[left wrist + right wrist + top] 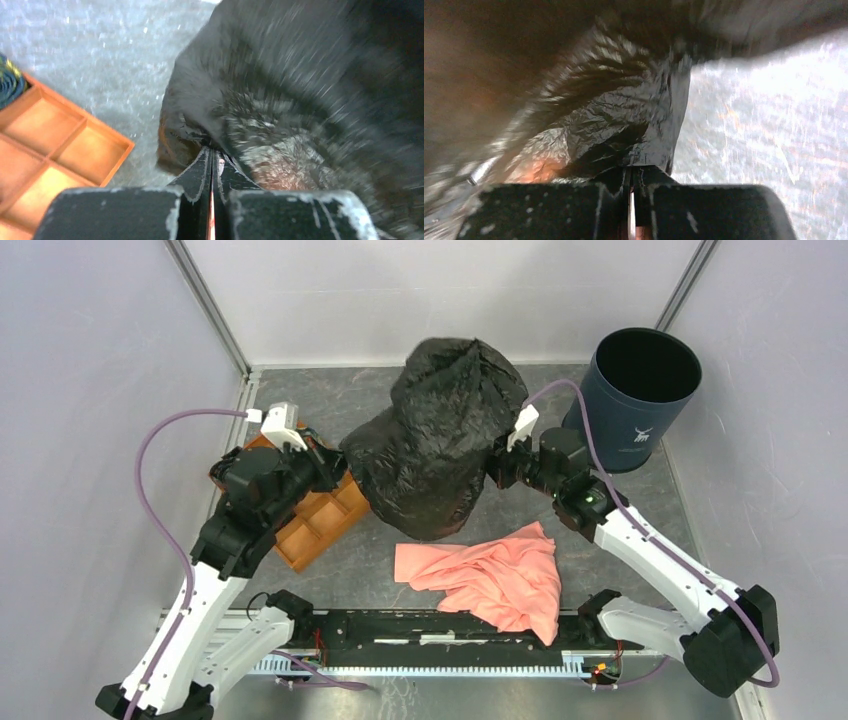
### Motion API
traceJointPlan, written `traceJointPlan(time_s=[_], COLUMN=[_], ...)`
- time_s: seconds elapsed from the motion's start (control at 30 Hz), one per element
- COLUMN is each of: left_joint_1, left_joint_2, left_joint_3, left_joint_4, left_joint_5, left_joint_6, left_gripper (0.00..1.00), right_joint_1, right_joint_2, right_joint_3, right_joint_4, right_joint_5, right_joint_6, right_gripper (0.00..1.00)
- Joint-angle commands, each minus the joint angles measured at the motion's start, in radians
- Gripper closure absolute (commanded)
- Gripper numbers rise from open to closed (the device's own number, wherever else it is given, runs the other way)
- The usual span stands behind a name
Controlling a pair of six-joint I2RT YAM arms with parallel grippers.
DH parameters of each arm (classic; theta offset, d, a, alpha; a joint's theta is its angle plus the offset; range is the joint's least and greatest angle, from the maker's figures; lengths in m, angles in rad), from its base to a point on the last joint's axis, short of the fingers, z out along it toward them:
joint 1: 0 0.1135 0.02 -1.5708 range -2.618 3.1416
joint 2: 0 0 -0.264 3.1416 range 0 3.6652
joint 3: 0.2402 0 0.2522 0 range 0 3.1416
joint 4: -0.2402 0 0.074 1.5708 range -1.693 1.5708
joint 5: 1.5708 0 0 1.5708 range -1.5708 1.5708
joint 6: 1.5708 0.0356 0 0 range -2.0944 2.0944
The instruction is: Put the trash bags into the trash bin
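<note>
On the left, the left tool [211, 150] has its fingers pressed together on a fold at the left edge of the trash bags [440, 430], just beside the orange tray [320, 525]. The black film bulges between the two arms over the middle of the counter [380, 565], with the pink cloth [490, 575] lying near it in front. The right tool [630, 167] is likewise clamped on the film's right side. The trash bin [622, 428] stands upright at the far right, close to the bundle but apart from it, its mouth open. This looks like the step of shaking the film open. The next move calls for the right tool to release the film. Both wrist views are blurred. I cannot tell whether the underside touches the counter, nor how many bags there are.
</note>
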Motion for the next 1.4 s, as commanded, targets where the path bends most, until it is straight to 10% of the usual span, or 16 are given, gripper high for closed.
traceJointPlan(time_s=[0.0, 0.47, 0.93, 1.17, 1.37], left_joint_1=[0.000, 0.000, 0.003, 0.007, 0.007], left_joint_2=[0.007, 0.048, 0.181, 0.207, 0.244], left_joint_3=[0.107, 0.098, 0.065, -0.048, -0.087], left_joint_4=[0.027, -0.035, 0.098, 0.251, 0.273], left_joint_5=[-0.027, -0.189, -0.364, -0.383, -0.271], left_joint_6=[0.083, 0.121, 0.134, 0.171, 0.200], left_gripper=[0.98, 0.98, 0.98, 0.98, 0.98], right_joint_1=[0.001, 0.001, 0.001, 0.000, -0.179], right_joint_2=[-0.013, -0.033, 0.235, 0.236, 0.384], right_joint_3=[0.098, -0.087, 0.612, 0.705, 0.797], right_joint_4=[0.085, -0.134, -0.685, -0.481, -0.336], right_joint_5=[-0.068, -0.083, 0.308, 0.652, 0.700], right_joint_6=[0.034, 0.157, -0.171, -0.241, -0.212], right_gripper=[0.99, 0.95, 0.44, 0.10, 0.02])
